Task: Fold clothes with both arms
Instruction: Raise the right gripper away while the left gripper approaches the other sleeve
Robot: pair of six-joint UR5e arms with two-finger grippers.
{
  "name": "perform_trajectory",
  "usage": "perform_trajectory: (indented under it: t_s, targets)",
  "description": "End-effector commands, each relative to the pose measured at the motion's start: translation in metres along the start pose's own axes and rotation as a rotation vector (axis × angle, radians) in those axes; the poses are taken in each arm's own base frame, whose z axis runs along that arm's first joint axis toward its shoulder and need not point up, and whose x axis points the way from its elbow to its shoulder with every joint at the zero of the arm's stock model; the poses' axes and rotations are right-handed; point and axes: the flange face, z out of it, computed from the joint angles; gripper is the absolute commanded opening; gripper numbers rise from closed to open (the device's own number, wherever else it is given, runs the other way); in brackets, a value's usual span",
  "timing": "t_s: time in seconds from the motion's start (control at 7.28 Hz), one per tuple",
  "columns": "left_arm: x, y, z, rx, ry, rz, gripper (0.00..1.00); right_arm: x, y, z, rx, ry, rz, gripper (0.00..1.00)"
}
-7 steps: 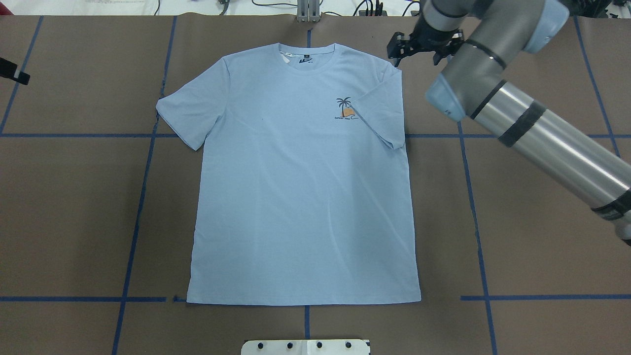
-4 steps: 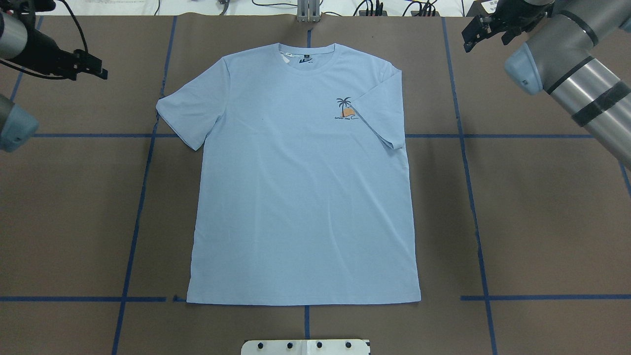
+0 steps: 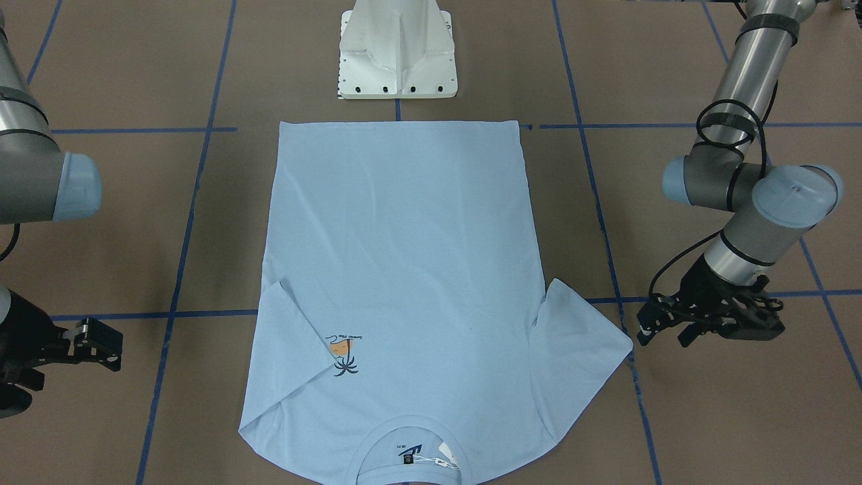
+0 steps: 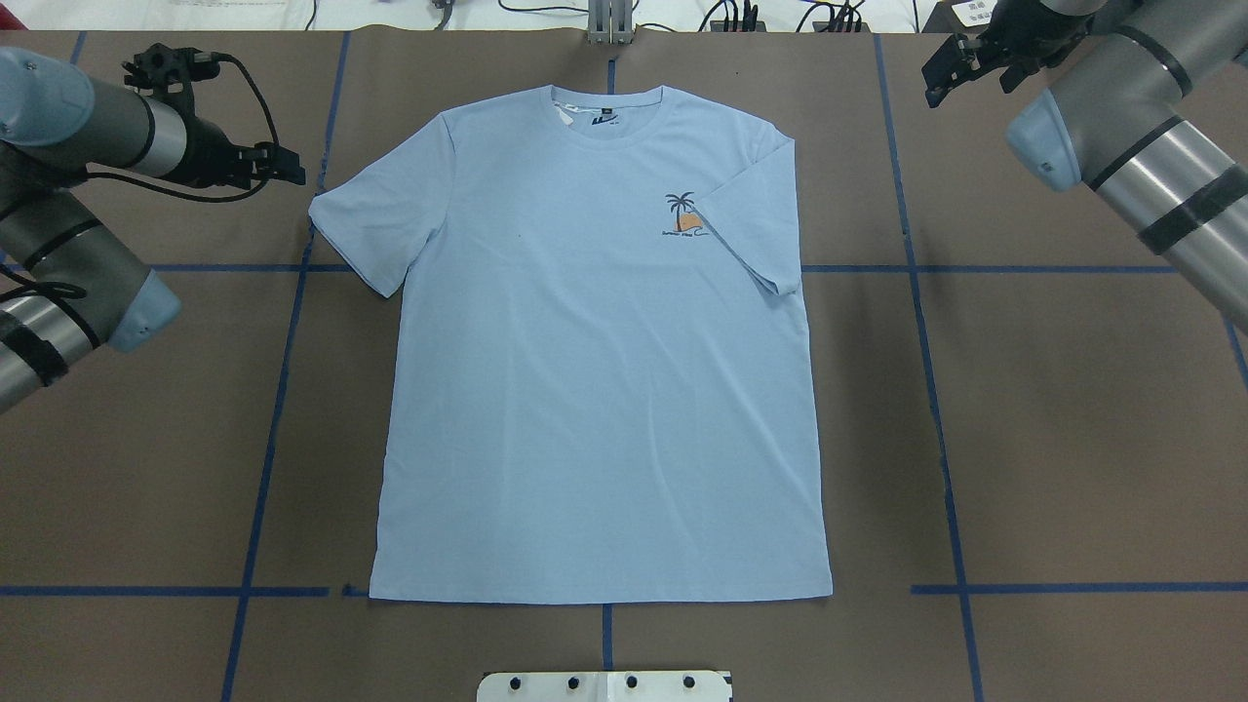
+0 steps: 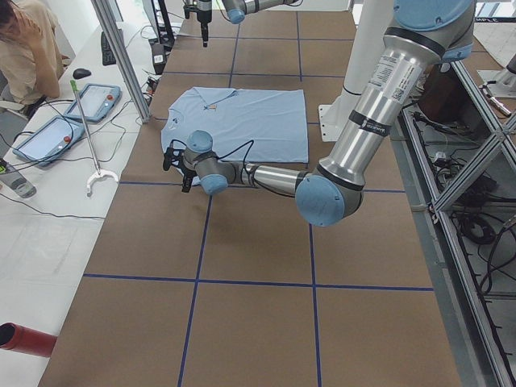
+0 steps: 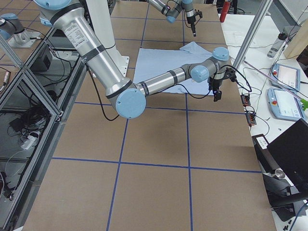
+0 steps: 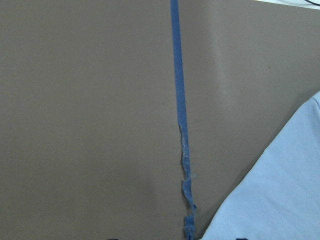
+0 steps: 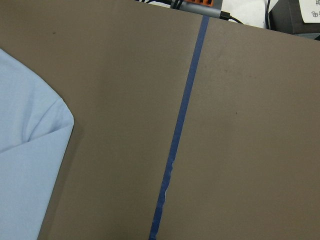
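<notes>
T-shirt (image 4: 595,390) flat, left gripper (image 4: 291,164) and right gripper (image 4: 938,76) empty

Spread chest up on the table (image 4: 1072,439), hem toward the white base (image 3: 397,47), collar away from it. Unfolded except for one sleeve.

Left gripper: released, holding nothing, just beside the T-shirt's spread sleeve (image 4: 361,229) and not touching it. Right gripper: also released and empty, well apart from the T-shirt, out past the shoulder of the other sleeve (image 4: 756,224), itself turned in over the chest next to the palm print (image 4: 684,216).

Probably next: reaching for the T-shirt's spread sleeve with the left gripper.

Possible trouble from here:
- Pinching only the top layer at the turned-in sleeve, so lifting a loose flap and not the shoulder.
- Crooked fold, from unequal starts: right gripper much farther from the T-shirt than the left.
- Dragging of the whole T-shirt sideways, through a pull before a proper lift.

Differences between views:
- Front-facing: inside of the collar with neck label (image 3: 407,459) and a small white tag (image 3: 441,462), hardly visible from overhead; white base complete.
- Overhead: both grippers and the whole T-shirt together.
- Wrist views: only table, a blue tape line (image 7: 176,75) and one edge of the T-shirt each; no fingers, so no help for judging the pincers.
- Left side view: a person (image 5: 24,48) at a bench beyond the T-shirt's collar end, seen in no other view.
</notes>
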Motion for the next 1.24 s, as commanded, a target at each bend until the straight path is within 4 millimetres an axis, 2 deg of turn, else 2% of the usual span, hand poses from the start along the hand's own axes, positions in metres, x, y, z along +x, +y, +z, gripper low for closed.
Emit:
perform_trajectory:
  t_s: [0.0,0.14,0.41,0.55,1.1]
  targets:
    - [0.010,0.013,0.013,0.000,-0.007,-0.008,0.79,0.000,0.000,-0.001,0.002,0.000,0.001,1.00]
    - [0.021,0.020,0.021,-0.008,-0.006,-0.030,0.77,0.000,0.000,-0.001,0.003,0.001,0.001,1.00]
    - [0.032,0.022,0.035,-0.016,-0.012,-0.033,0.74,0.000,0.000,-0.001,0.003,0.002,0.002,1.00]
    - [0.036,0.016,0.040,0.005,-0.030,-0.035,0.71,0.000,0.000,-0.001,0.005,0.003,0.002,1.00]
    - [0.034,0.016,0.044,0.002,-0.040,-0.037,0.58,0.000,0.000,-0.001,0.005,0.003,0.001,1.00]
